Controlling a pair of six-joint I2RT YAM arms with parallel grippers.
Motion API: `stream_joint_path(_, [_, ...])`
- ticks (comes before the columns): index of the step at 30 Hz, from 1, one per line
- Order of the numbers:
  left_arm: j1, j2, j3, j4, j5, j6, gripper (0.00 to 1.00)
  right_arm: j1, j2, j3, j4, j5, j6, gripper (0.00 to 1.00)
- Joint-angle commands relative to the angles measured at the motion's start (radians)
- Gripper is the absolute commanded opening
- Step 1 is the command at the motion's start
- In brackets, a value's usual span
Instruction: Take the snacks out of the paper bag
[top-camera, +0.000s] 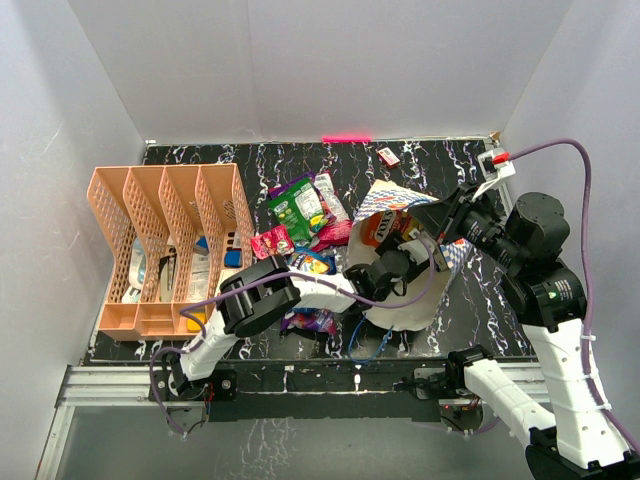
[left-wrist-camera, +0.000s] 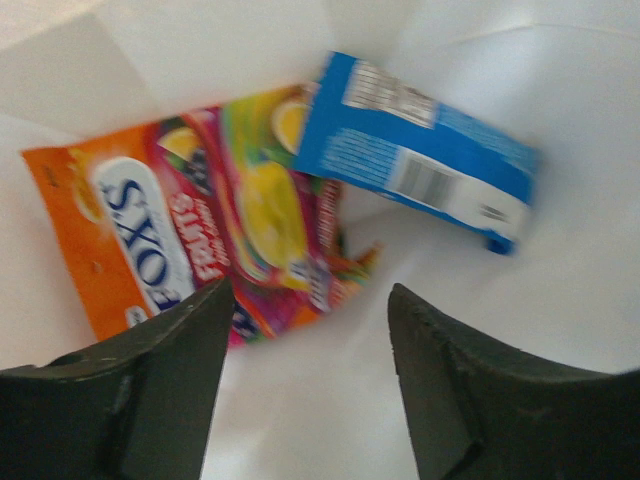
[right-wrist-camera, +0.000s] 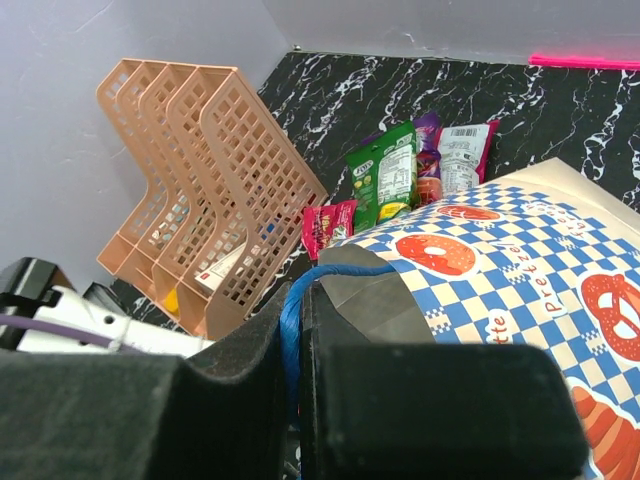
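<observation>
The paper bag (top-camera: 405, 305) lies open on the dark marble table, chequered side (right-wrist-camera: 500, 270) up. My left gripper (left-wrist-camera: 310, 295) is open inside its white interior, just short of an orange Fox's packet (left-wrist-camera: 130, 240) and a blue packet (left-wrist-camera: 420, 160). In the top view the left gripper (top-camera: 385, 268) sits in the bag's mouth. My right gripper (right-wrist-camera: 300, 300) is shut on the bag's blue cord handle (right-wrist-camera: 292, 330), holding the upper edge up (top-camera: 447, 222). Several snacks lie outside the bag: a green one (top-camera: 290, 208), a red one (top-camera: 271, 241), a purple one (top-camera: 310, 322).
The peach lattice organizer (top-camera: 170, 245) stands at the left with small items in its slots. A small red-and-white box (top-camera: 389, 156) lies at the back. The bag's other blue handle (top-camera: 370, 345) hangs near the table's front edge. White walls enclose the table.
</observation>
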Motion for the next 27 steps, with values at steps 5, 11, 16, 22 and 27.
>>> stream_joint_path(5, [0.035,0.082,0.156,0.017,-0.008,-0.01,0.79,0.001,0.006,0.063,0.023,-0.015,-0.019,0.08])
stream_joint_path(11, [0.031,0.094,0.136,0.02,0.018,-0.058,0.9,0.001,0.009,0.057,0.026,-0.018,-0.02,0.08])
stream_joint_path(16, [0.028,0.162,0.2,-0.032,-0.066,-0.01,0.89,0.001,0.009,0.056,0.027,-0.023,-0.016,0.08])
stream_joint_path(22, [0.039,0.265,0.315,-0.073,-0.158,0.071,0.74,0.0,0.008,0.072,0.013,-0.016,-0.016,0.08])
stream_joint_path(27, [0.046,0.261,0.325,-0.069,-0.161,0.116,0.47,0.001,0.002,0.085,-0.005,-0.002,-0.025,0.08])
